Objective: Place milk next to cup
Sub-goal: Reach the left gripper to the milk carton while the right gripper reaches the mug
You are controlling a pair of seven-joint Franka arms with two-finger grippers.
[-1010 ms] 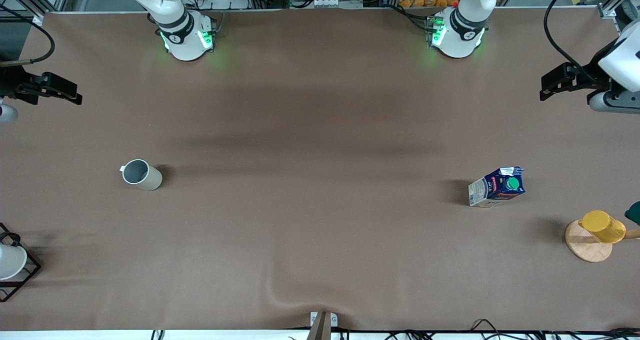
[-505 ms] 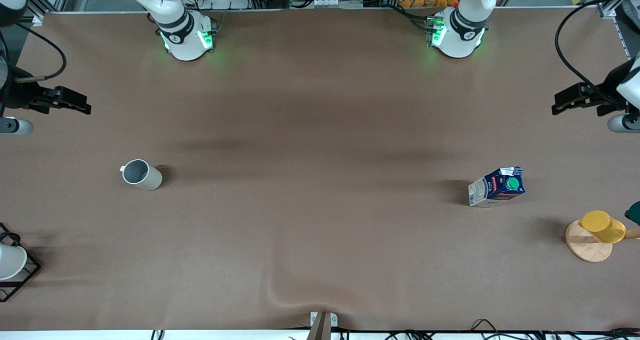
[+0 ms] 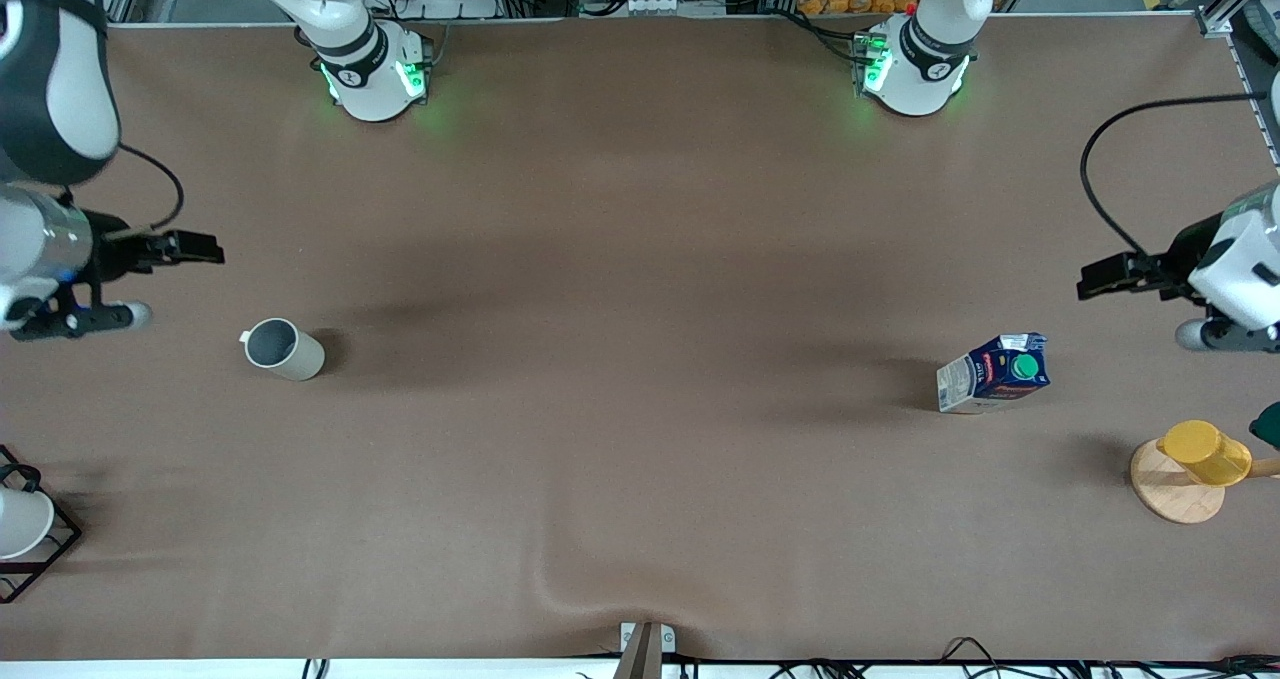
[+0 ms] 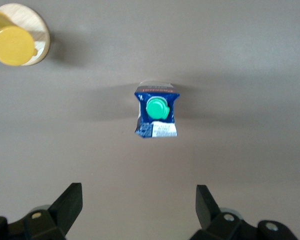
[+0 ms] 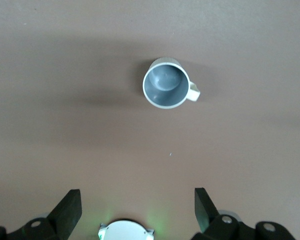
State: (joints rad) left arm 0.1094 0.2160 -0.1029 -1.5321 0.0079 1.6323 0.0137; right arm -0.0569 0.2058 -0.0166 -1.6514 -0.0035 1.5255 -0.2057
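The milk (image 3: 993,373), a dark blue carton with a green cap, stands on the table toward the left arm's end. It also shows in the left wrist view (image 4: 156,116). The beige cup (image 3: 283,349) with a grey inside stands toward the right arm's end and shows in the right wrist view (image 5: 166,83). My left gripper (image 3: 1100,281) is open and empty over bare table beside the milk, apart from it (image 4: 137,205). My right gripper (image 3: 195,249) is open and empty over bare table beside the cup, apart from it (image 5: 136,207).
A yellow cup (image 3: 1205,452) sits on a round wooden stand (image 3: 1170,489) at the left arm's end, nearer the front camera than the milk. A white cup (image 3: 18,524) sits in a black wire rack (image 3: 55,549) at the right arm's end. The cloth wrinkles near the front edge (image 3: 560,589).
Both grippers have swung in from the table's ends, the left toward the milk and the right toward the cup. The milk and the cup have not moved.
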